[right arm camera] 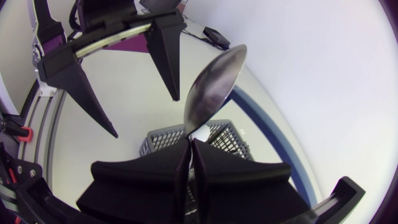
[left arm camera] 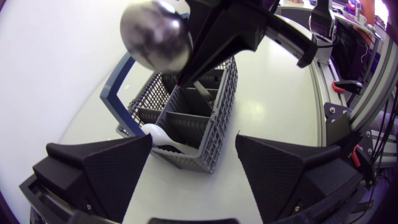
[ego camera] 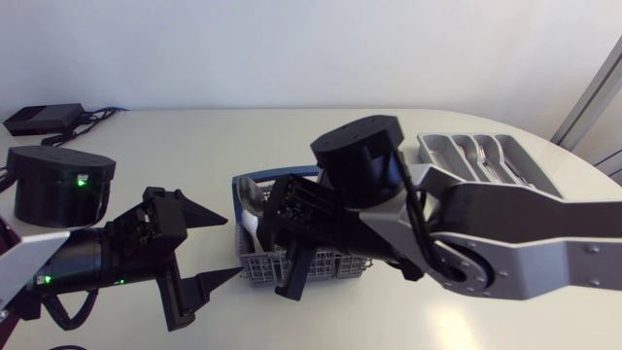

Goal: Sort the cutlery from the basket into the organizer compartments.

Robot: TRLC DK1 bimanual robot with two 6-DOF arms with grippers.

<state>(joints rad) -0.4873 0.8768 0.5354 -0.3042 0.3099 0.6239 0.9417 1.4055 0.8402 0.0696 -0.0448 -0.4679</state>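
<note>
While my right pincer (right arm camera: 189, 148) is clamped narrow on the handle of a metal spoon (right arm camera: 214, 87), the bowl stands up above the fingers, pointing away from the wrist. I read that as the grip you get from taking a handle low down to draw it straight up out of its slot. Directly under that pincer sits the grey, blue-handled basket (left arm camera: 205, 134); whether the spoon's lower end has cleared the rim I cannot tell. My left pincer (ego camera: 233, 246) is spread wide with nothing in it, well above the worktop (ego camera: 194, 136), and the basket's near wall lies just ahead of its fingers. I judge it is parked there to steady the basket or to wait its turn. A pale spoon (left arm camera: 155, 132) lies in the basket compartment nearest the left pincer, so sorting remains. The organizer (ego camera: 424, 148) lies well behind the right pincer, beside that arm, with some cutlery (ego camera: 505, 170) already in its slots. My next call would be to lift the metal spoon free and swing it back over the organizer, though I cannot pick out the matching compartment from here.
</note>
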